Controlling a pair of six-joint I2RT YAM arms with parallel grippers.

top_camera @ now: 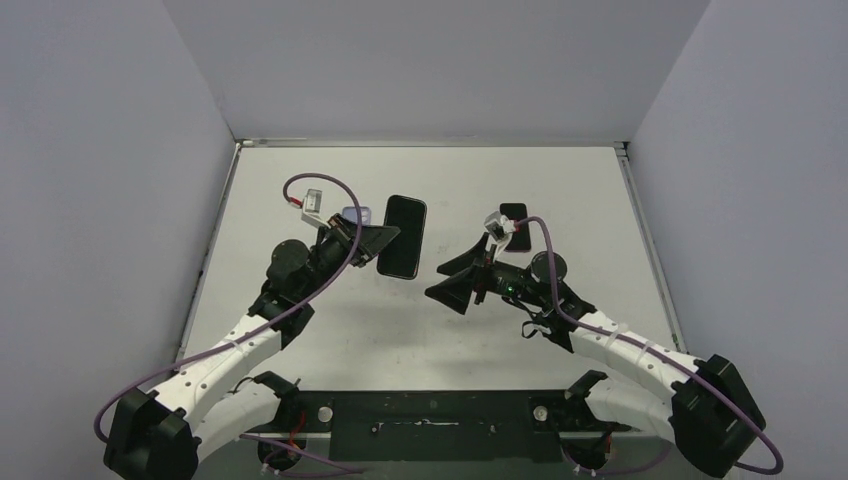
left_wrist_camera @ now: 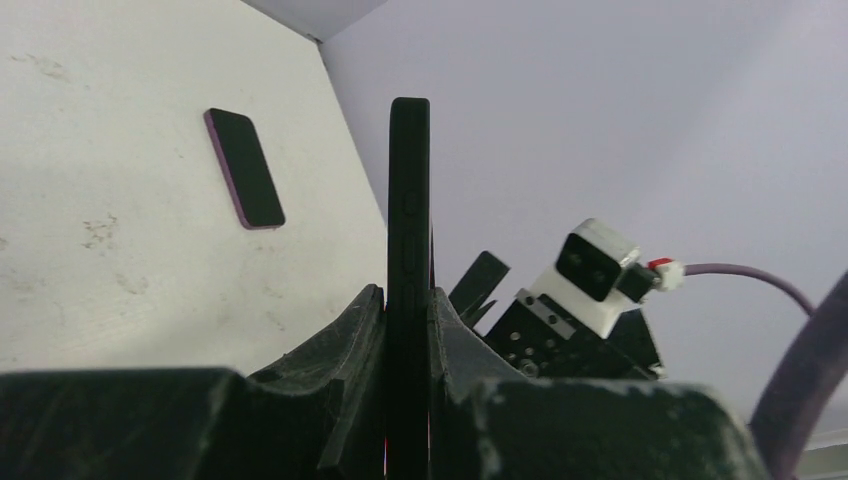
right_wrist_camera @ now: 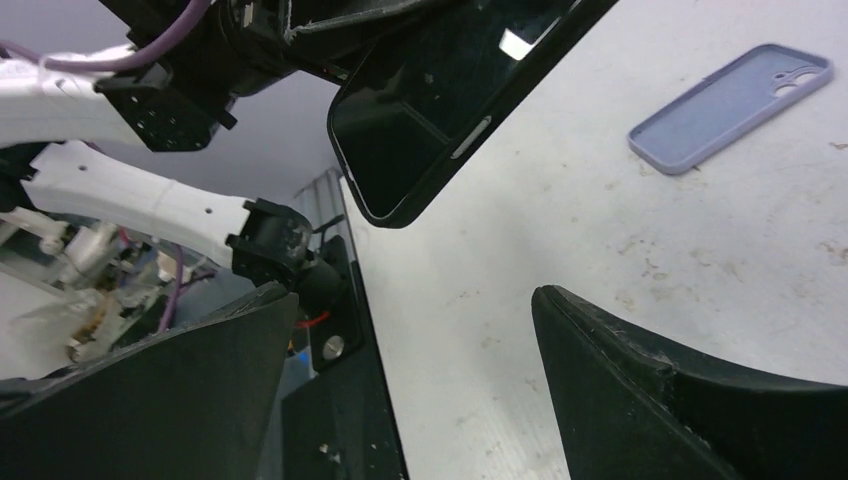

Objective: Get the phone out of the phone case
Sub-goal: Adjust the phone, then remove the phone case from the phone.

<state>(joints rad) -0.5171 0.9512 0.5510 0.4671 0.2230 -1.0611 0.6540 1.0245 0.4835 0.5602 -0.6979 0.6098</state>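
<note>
Phone [left_wrist_camera: 408,190] edge-on in left tool [left_wrist_camera: 408,295]

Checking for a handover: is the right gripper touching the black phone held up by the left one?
Apart. Top view shows bare table between the open right gripper and the black phone.

The left arm [top_camera: 215,365] and right arm [top_camera: 625,345] are wearing white shells between black joints, with purple cables [left_wrist_camera: 795,385] looping off each. Scuffed black wedge fingers [right_wrist_camera: 690,400] are ending them, and a white camera block [left_wrist_camera: 597,268] is carrying a red plug [left_wrist_camera: 662,268].
</note>
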